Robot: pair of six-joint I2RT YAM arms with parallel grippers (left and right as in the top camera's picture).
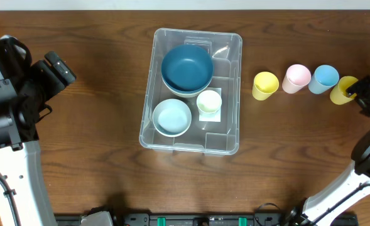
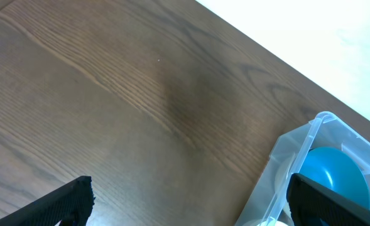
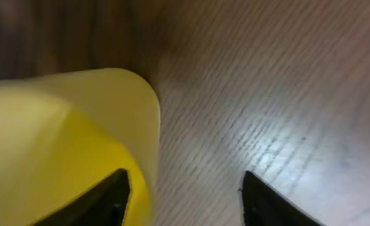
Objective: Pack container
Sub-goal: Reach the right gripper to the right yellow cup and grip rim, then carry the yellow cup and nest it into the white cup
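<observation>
The clear plastic container (image 1: 230, 129) stands mid-table and holds a dark blue bowl (image 1: 186, 68), a light blue bowl (image 1: 171, 117) and a small pale yellow cup (image 1: 208, 102). My right gripper (image 1: 361, 94) is open at the far right, at a yellow cup (image 1: 342, 90). In the right wrist view the gripper (image 3: 181, 194) straddles this cup's (image 3: 59, 125) rim, one finger inside and one outside. My left gripper (image 1: 62, 69) is open and empty over bare table, left of the container. The left wrist view shows the gripper (image 2: 188, 201), the container's corner (image 2: 298, 147) and the blue bowl (image 2: 335, 176).
Three more cups stand in a row right of the container: yellow (image 1: 265, 85), pink (image 1: 296, 78) and blue (image 1: 325, 78). The blue one is next to the yellow cup at my right gripper. The table is dark wood.
</observation>
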